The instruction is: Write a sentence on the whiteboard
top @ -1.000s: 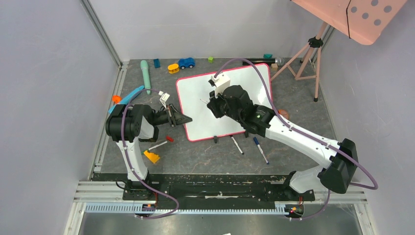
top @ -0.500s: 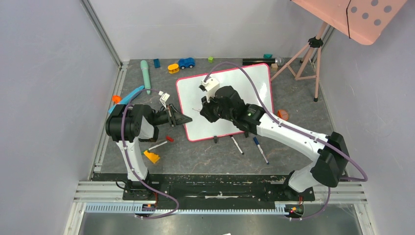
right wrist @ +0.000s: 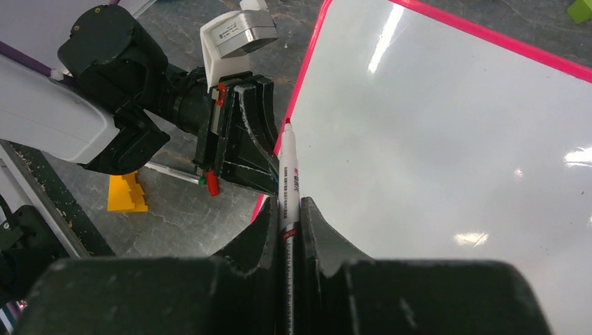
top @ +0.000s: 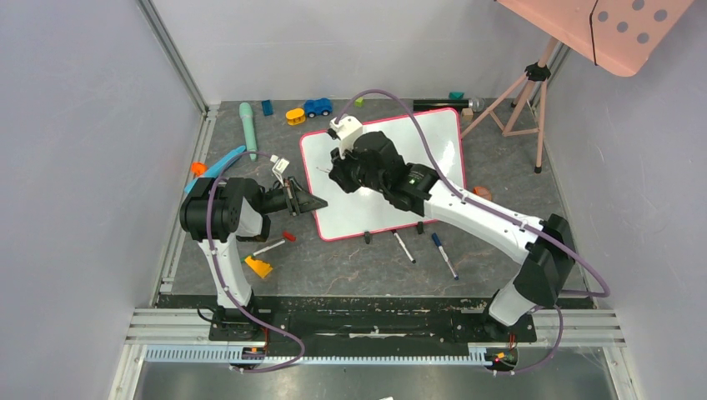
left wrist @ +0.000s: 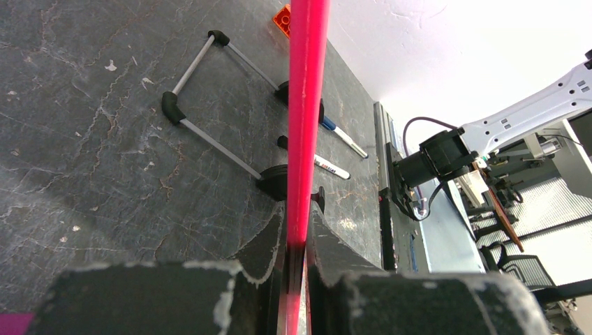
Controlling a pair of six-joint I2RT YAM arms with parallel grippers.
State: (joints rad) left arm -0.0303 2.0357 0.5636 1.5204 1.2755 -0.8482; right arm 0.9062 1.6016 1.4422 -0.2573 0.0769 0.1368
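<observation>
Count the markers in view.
4 markers: one in the right gripper, two on the table by the whiteboard's near edge, one green-ended beside the left arm. Others may be hidden.

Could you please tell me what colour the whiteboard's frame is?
Bright red-pink; the whiteboard's frame shows best in the left wrist view.

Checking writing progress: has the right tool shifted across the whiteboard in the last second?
Yes. The right tool moved left in the top view, toward the left edge of the whiteboard.
</observation>
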